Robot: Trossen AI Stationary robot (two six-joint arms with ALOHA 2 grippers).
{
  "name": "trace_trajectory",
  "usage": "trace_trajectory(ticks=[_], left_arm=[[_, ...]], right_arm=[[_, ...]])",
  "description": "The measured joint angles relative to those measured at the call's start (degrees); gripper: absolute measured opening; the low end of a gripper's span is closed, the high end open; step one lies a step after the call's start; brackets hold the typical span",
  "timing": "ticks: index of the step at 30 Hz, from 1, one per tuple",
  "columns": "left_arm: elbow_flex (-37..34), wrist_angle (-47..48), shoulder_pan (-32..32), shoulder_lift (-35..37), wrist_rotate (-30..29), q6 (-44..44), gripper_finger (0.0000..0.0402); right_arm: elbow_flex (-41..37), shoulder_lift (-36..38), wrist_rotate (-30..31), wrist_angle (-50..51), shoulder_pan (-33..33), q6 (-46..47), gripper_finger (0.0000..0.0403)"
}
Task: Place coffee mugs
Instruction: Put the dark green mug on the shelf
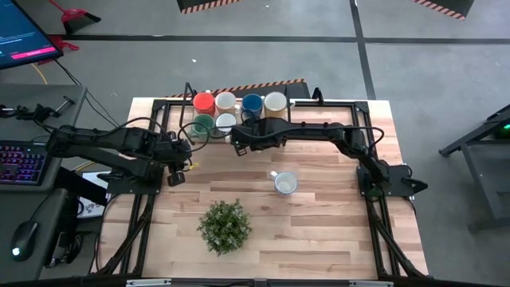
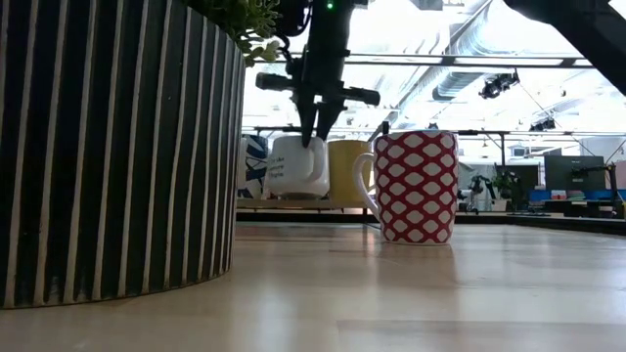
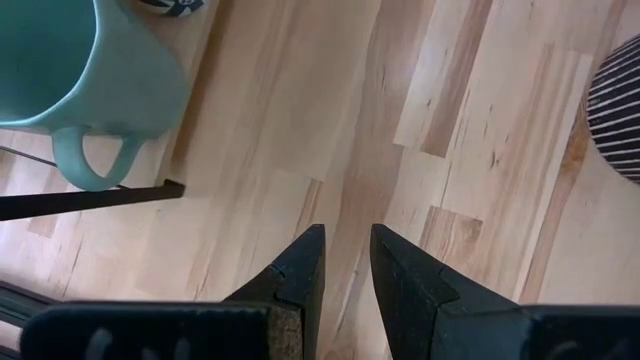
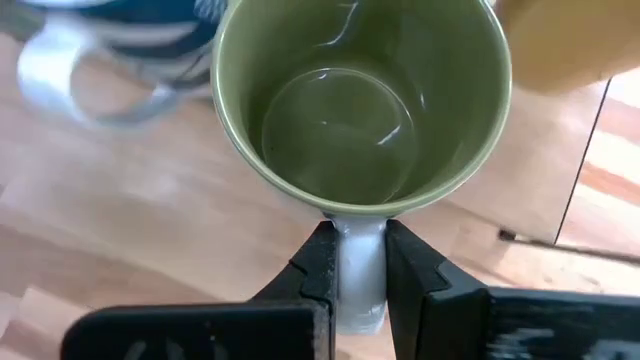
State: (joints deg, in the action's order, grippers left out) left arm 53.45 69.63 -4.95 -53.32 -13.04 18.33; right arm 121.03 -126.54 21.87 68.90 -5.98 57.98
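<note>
The right gripper (image 4: 357, 262) clamped the white handle of an olive-lined mug (image 4: 357, 100) beside the blue mug (image 1: 252, 102); the left gripper (image 3: 346, 262) stood slightly parted, empty.

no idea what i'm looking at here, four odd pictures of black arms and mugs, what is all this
It is a two-armed robot at a wooden table. One camera looks straight down, one sits at tabletop height, and one rides on each wrist. Near the far edge stands a cluster of coffee mugs; a red-and-white patterned mug stands alone, near a potted plant. The right tool is closed on the handle of a mug with an olive-green inside. The left tool holds nothing, beside a teal mug.
</note>
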Motion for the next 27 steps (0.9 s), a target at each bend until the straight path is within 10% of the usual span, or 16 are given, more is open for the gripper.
trace_trajectory(ticks=[27], left_arm=[[0.0, 0.0, 0.0, 0.0, 0.0, -0.5, 0.0074]], right_arm=[[0.0, -0.1, -1.2, -3.6, -2.8, -5.5, 0.0029]])
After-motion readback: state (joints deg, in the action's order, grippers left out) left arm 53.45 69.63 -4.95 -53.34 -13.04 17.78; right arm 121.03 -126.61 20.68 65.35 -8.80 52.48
